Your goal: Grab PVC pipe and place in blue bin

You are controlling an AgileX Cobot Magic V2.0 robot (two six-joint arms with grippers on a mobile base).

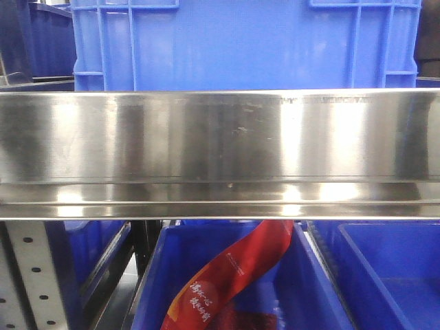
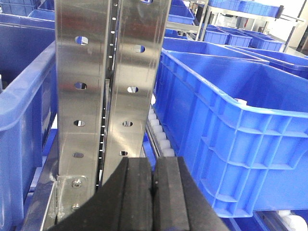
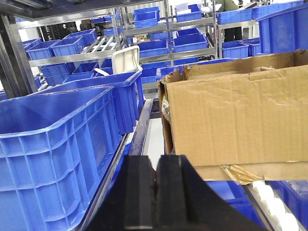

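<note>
Facing blue bins [image 3: 57, 139] on steel racking [image 2: 103, 86], both grippers [image 2: 153, 192] [image 3: 155, 192] sit pressed together, gripping nothing; no pipe shows.

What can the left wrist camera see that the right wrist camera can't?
Only the left wrist view shows the shiny metal post with holes. Only the right wrist view shows a cardboard box and a white lid sticking out of a bin. Both show blue bins and a shut black gripper, the left gripper and the right gripper.
</note>
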